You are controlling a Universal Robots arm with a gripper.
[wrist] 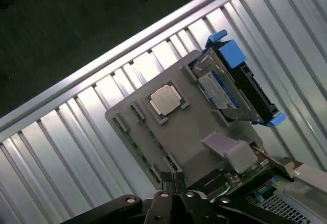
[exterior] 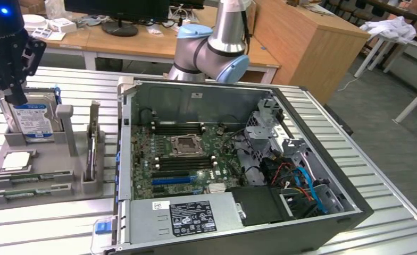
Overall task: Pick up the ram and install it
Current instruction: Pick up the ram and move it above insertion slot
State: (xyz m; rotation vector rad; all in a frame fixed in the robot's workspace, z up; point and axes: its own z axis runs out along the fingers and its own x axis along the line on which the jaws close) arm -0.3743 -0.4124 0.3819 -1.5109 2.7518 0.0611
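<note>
Two ram sticks [exterior: 34, 177] lie lengthwise along the holder's [exterior: 56, 159] edge opposite the drive [exterior: 31, 114]. My gripper [exterior: 11, 95], closed on nothing, hangs over them.

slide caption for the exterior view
Gripper, jaws shut, over the ram in the parts holder, beside the open PC case

ram [exterior: 42, 175], HDD [exterior: 31, 114] in holder [exterior: 58, 195], exterior view's left of PC case [exterior: 187, 98]
</note>
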